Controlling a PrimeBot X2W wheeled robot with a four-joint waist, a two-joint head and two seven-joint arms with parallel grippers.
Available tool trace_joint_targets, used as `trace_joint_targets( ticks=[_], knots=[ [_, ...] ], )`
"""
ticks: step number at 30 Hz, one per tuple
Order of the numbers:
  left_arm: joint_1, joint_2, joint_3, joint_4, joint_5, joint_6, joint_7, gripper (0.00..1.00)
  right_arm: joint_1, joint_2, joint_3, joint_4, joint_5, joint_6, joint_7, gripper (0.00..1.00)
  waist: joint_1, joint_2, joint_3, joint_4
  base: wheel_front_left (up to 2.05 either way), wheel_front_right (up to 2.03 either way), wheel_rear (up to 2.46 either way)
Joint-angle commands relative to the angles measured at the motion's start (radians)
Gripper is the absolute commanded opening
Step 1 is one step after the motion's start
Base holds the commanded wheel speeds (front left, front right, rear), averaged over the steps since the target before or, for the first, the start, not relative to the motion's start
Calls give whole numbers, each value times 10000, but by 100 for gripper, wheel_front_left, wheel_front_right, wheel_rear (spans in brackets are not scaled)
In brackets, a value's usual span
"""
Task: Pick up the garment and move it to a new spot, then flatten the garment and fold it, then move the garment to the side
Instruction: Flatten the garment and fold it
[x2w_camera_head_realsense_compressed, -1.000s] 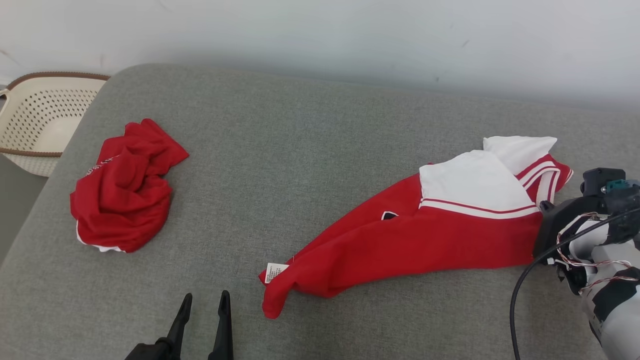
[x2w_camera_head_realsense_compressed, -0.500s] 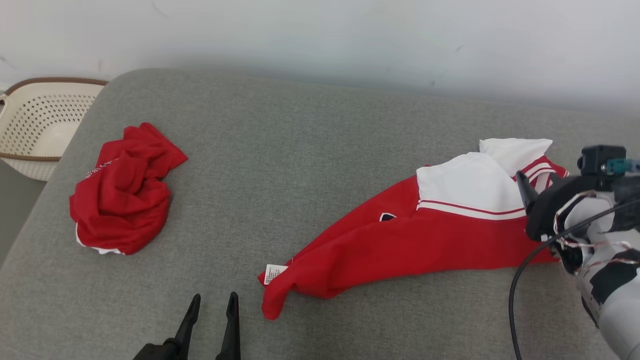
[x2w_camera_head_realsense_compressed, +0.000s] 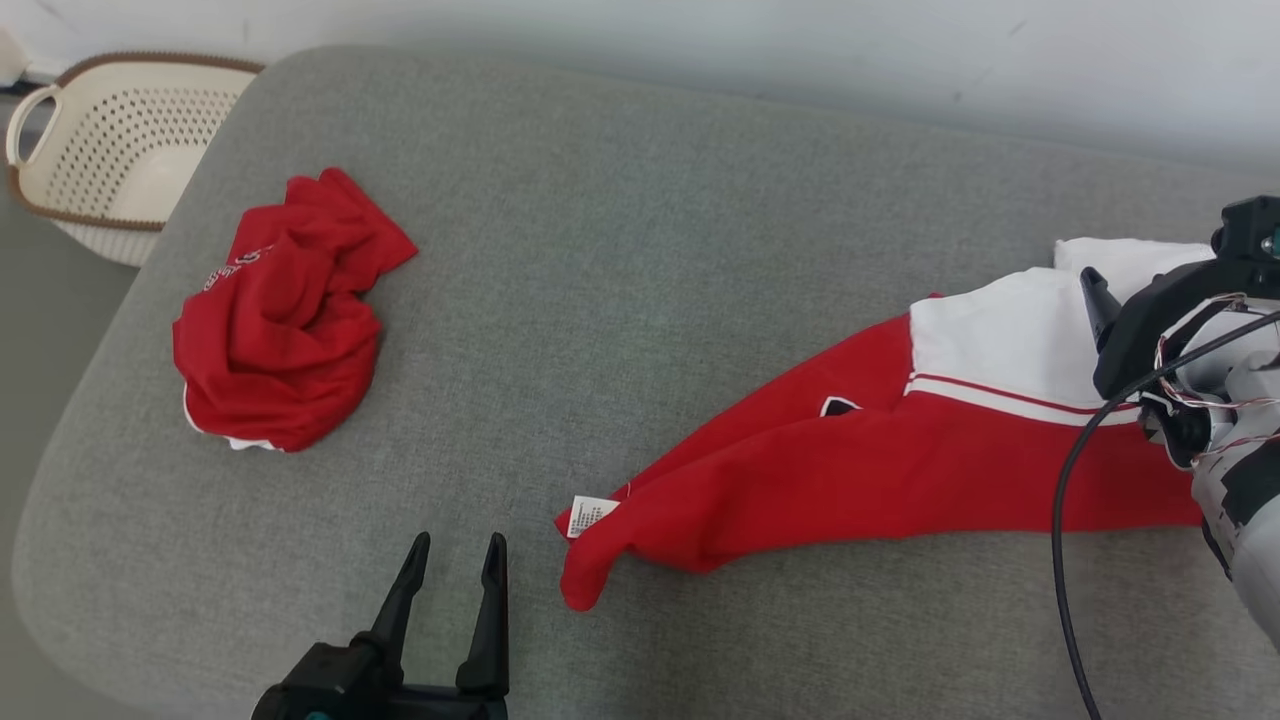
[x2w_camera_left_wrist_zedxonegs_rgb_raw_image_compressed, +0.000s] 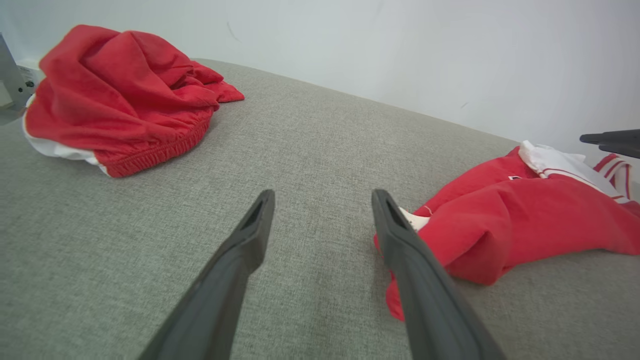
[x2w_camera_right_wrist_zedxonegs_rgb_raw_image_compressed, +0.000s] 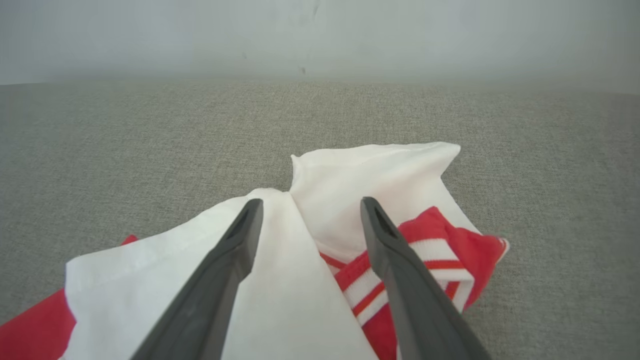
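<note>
The garment (x2w_camera_head_realsense_compressed: 850, 470), a red shirt with a white upper part and striped trim, lies stretched out on the right of the grey cushion (x2w_camera_head_realsense_compressed: 640, 250). Its white tag end points to the front middle. My right gripper (x2w_camera_head_realsense_compressed: 1100, 290) hovers open just above the white end, nothing between its fingers. In the right wrist view that gripper (x2w_camera_right_wrist_zedxonegs_rgb_raw_image_compressed: 308, 201) has the garment's white fabric (x2w_camera_right_wrist_zedxonegs_rgb_raw_image_compressed: 370, 170) beneath it. My left gripper (x2w_camera_head_realsense_compressed: 459, 540) is open and empty near the front edge, just left of the tag end. In the left wrist view my left gripper (x2w_camera_left_wrist_zedxonegs_rgb_raw_image_compressed: 324, 192) has the garment (x2w_camera_left_wrist_zedxonegs_rgb_raw_image_compressed: 525, 220) to its right.
A second, crumpled red garment (x2w_camera_head_realsense_compressed: 280, 320) (x2w_camera_left_wrist_zedxonegs_rgb_raw_image_compressed: 115, 100) sits on the cushion's left part. A cream perforated basket (x2w_camera_head_realsense_compressed: 110, 150) stands beyond the cushion's left edge. A pale wall runs behind. A finger of the right gripper (x2w_camera_left_wrist_zedxonegs_rgb_raw_image_compressed: 610, 140) shows at the left wrist view's right edge.
My right gripper has opened and come up off the garment's right end. The camera has shifted, so the whole scene sits differently in the picture. The left gripper has stayed about where it was.
</note>
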Motion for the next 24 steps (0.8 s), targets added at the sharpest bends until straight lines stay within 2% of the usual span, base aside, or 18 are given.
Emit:
trace_joint_targets(
  ticks=[1,8,9,10,11,12,19,24],
  knots=[
    [-130,2,-112,-46,-55,58,-16,100,-106,38,75,116,-30,5,17,100,-1,-1,468,361,0,0,0],
    [-201,2,-249,5,-58,155,-16,100,76,167,273,297,105,5,383,100,-1,-1,552,449,0,0,0],
    [-221,2,-247,17,-55,149,-16,100,107,170,301,329,125,5,445,77,-1,-1,544,450,0,0,0],
    [-234,3,-242,31,-53,142,-16,100,122,185,341,348,118,5,483,33,-1,-1,534,449,0,0,0],
    [-241,3,-232,42,-48,144,-16,100,115,175,395,350,84,5,450,12,-1,-1,527,443,0,0,0],
    [-243,2,-216,49,-43,150,-16,100,87,148,429,351,57,5,386,0,-1,-1,521,431,0,0,0],
    [-148,2,-116,78,-16,198,-16,100,30,126,716,111,-39,5,-292,0,-1,-1,418,232,0,0,0],
    [9,2,32,172,26,205,-16,100,379,93,876,-463,159,5,-1265,0,-1,-1,123,16,0,0,0]
  ],
)
